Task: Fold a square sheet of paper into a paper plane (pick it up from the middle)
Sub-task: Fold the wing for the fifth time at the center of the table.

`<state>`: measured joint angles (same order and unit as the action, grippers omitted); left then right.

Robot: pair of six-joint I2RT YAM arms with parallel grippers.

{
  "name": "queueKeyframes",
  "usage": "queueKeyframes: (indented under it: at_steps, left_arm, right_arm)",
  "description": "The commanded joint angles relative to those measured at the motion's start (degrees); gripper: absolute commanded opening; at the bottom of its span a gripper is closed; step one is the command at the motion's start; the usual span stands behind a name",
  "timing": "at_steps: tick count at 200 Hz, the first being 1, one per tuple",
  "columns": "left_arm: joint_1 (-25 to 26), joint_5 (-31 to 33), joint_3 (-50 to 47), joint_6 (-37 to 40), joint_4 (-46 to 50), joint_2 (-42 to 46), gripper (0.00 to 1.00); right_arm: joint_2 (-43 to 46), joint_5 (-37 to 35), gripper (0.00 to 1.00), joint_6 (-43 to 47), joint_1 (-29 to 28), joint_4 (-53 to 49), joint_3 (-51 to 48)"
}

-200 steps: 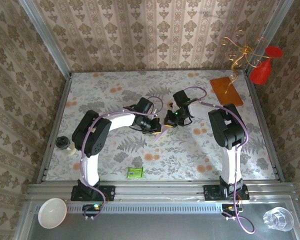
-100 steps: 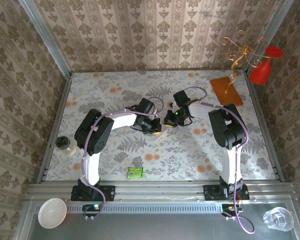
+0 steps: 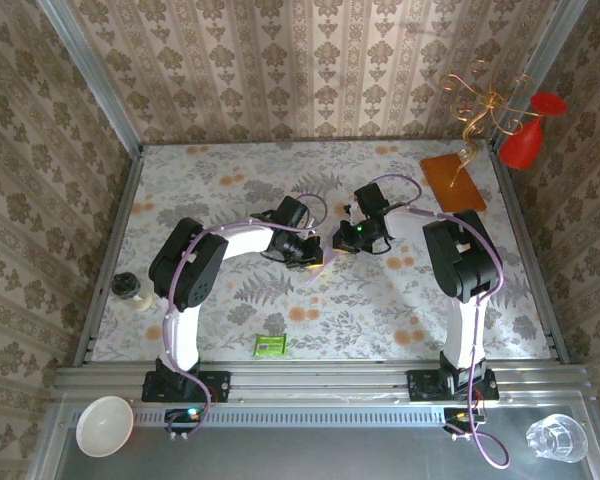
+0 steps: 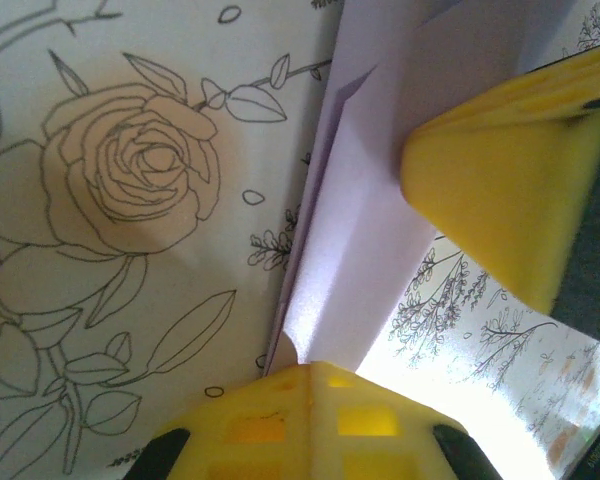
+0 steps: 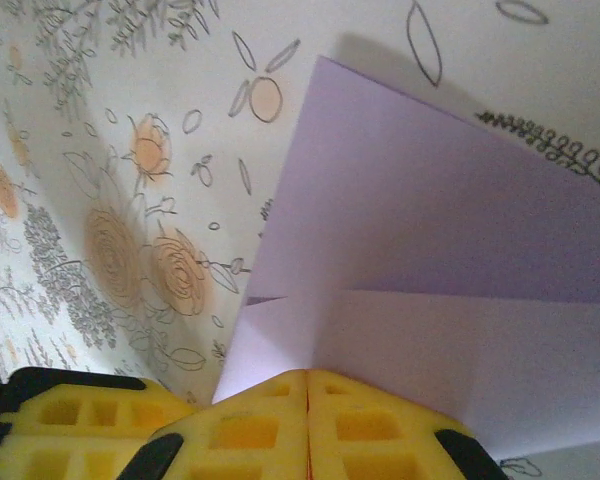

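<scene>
The pale lavender sheet of paper (image 4: pixel 380 190) is partly folded, with flaps and creases, and hangs just above the floral table between both grippers. In the left wrist view my left gripper (image 4: pixel 315 372) is shut on one edge of it, its yellow fingers pressed together. My right gripper (image 5: pixel 308 376) is shut on the opposite edge of the paper (image 5: pixel 430 230), where two folded flaps meet. In the top view the left gripper (image 3: pixel 311 257) and right gripper (image 3: pixel 344 239) face each other closely at the table's middle. The paper is mostly hidden between them there.
An orange-brown board (image 3: pixel 454 182) lies at the back right, beside a gold wire stand (image 3: pixel 480 105) and a red vase (image 3: pixel 528 135). A green packet (image 3: pixel 270 346) lies near the front edge. A small dark cup (image 3: pixel 130 288) sits at the left rim.
My right gripper and wrist have shifted slightly to the right, drawing the paper out between the grippers. The left arm's elbow has moved a little. Both grippers stay shut on the paper.
</scene>
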<state>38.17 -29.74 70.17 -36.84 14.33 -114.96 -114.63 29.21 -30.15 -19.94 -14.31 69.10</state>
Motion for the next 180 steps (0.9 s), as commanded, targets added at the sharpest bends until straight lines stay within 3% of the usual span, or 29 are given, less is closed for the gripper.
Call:
queueKeyframes:
  at_steps: [1,69,130,180]
  left_arm:
    - [-0.2,3.03,-0.52,-0.16,6.55,-2.62,0.0]
    - [-0.38,3.37,-2.86,-0.25,8.59,-2.76,0.0]
    - [-0.34,2.82,-4.72,-0.25,8.18,-2.77,0.0]
    - [-0.12,2.32,-3.04,-0.07,8.58,-2.78,0.0]
  right_arm:
    - [-1.79,1.64,0.09,0.65,0.67,1.27,0.01]
    - [-6.45,0.82,0.09,3.34,5.47,0.14,3.45]
    - [-9.54,2.2,0.09,-0.45,12.72,3.72,7.17]
    - [-6.42,-0.71,0.12,-1.71,13.23,2.58,7.48]
